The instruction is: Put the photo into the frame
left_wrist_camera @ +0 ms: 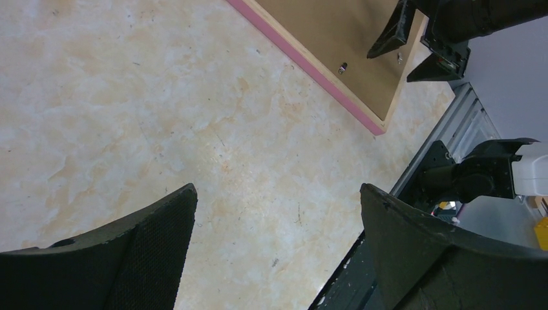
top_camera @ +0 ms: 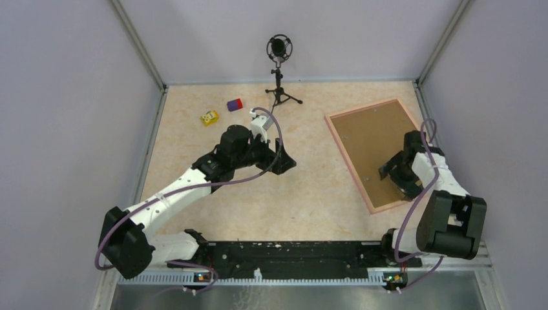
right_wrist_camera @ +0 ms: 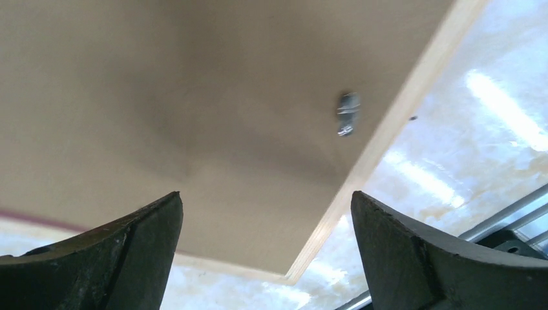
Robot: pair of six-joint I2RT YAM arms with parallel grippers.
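The frame [top_camera: 349,163] lies flat at the right of the table, its narrow pink border round a brown backing board [top_camera: 378,145] that faces up. The photo is not in view. My right gripper [top_camera: 395,179] hovers open over the frame's near corner; in the right wrist view its jaws [right_wrist_camera: 266,197] stand wide apart above the backing board [right_wrist_camera: 194,97] and the frame's pale edge [right_wrist_camera: 388,129], holding nothing. My left gripper [top_camera: 287,163] is open over bare tabletop mid-table, left of the frame. The left wrist view shows its empty jaws [left_wrist_camera: 278,194], the frame's pink edge [left_wrist_camera: 310,68] and the right gripper [left_wrist_camera: 413,45].
A microphone on a tripod [top_camera: 279,64] stands at the back centre. A yellow toy [top_camera: 209,117] and a purple-and-red block [top_camera: 234,104] lie at the back left. Grey walls enclose the table; the black base rail [top_camera: 291,255] runs along the near edge. A metal clip [right_wrist_camera: 347,114] sits on the backing.
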